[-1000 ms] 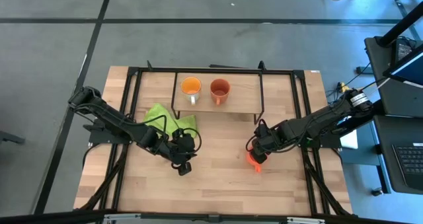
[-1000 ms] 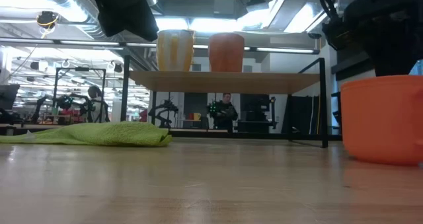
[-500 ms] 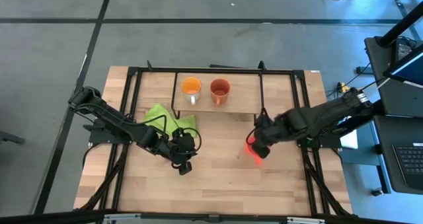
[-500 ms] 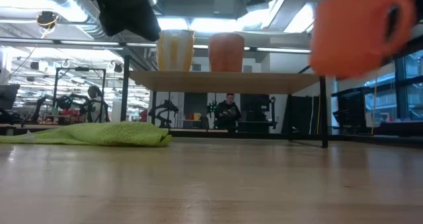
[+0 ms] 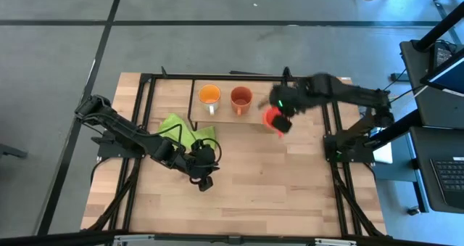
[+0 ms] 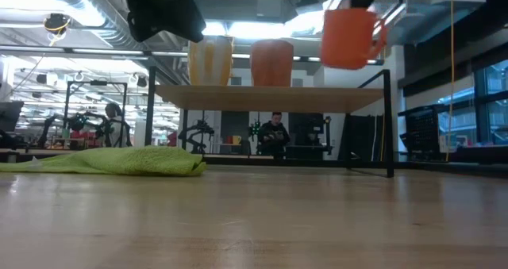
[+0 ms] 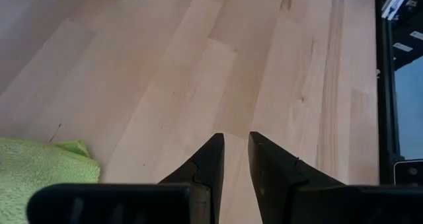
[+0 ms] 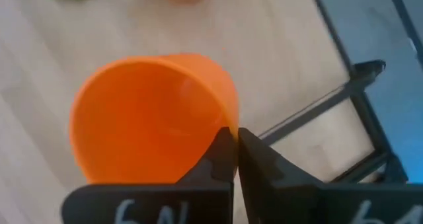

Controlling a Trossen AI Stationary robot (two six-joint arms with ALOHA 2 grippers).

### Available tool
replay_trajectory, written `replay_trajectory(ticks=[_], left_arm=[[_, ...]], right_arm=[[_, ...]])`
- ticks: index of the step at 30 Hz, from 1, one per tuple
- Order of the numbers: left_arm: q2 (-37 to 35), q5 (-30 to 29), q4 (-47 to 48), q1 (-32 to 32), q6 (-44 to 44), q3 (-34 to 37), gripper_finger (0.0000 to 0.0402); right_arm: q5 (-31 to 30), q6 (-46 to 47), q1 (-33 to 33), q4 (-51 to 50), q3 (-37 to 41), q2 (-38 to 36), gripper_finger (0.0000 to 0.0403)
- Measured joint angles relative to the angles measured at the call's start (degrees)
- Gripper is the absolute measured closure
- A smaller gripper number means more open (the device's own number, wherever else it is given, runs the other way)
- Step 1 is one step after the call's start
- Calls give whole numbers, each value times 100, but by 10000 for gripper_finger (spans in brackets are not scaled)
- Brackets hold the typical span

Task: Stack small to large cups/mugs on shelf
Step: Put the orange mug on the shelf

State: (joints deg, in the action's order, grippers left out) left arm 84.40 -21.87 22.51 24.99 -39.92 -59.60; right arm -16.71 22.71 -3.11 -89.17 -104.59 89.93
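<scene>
My right gripper (image 8: pixel 232 133) is shut on the bright red-orange mug (image 5: pixel 272 118), which hangs in the air by the right end of the shelf (image 5: pixel 262 123). In the low view this mug (image 6: pixel 349 37) is higher than the shelf board (image 6: pixel 270 98). On the board stand the yellow-orange mug (image 5: pixel 209 95) and the brownish-orange mug (image 5: pixel 241 97), both on their bases. My left gripper (image 7: pixel 235 139) is slightly open and holds nothing, low over bare tabletop near the green cloth (image 5: pixel 185 130). My right gripper pinches the red-orange mug's rim wall (image 8: pixel 225 126), one finger (image 8: pixel 219 152) on the inner side and the other on the outer side. The fingers come from above, pointing down. The mug hangs lifted clear below them, slightly tilted, its handle (image 6: pixel 380 34) toward the table's right.
The shelf's black wire frame (image 5: pixel 286 108) and its upright leg (image 6: pixel 389 122) stand close beside the held mug. The green cloth (image 6: pixel 119 159) lies flat left of the shelf. A black frame runs round the tabletop (image 5: pixel 333 115). A person (image 6: pixel 275 134) sits far behind the table.
My right gripper has lifted the red-orange mug off the table's right part, clear of it, and carried it up and toward the far edge and a little left, ending beside the shelf's right end above board height. The left arm kept still.
</scene>
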Motion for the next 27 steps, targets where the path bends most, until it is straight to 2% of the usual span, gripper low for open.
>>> replay_trajectory(ticks=[5,8,12,22,27], left_arm=[[0,2,-1,0,-77,1,337],[0,3,1,0,-175,1,337],[0,4,1,1,-218,-1,337],[0,4,70,0,-319,1,337],[0,7,109,-48,-303,0,337]], right_arm=[[538,-1094,-1062,-59,-661,517,392],[1095,-1405,-1601,-68,-946,792,391],[1576,-1561,-2098,-72,-955,1025,390],[1821,-2011,-2472,-75,-667,1278,389],[1913,-1504,-2555,-91,-660,1278,388]])
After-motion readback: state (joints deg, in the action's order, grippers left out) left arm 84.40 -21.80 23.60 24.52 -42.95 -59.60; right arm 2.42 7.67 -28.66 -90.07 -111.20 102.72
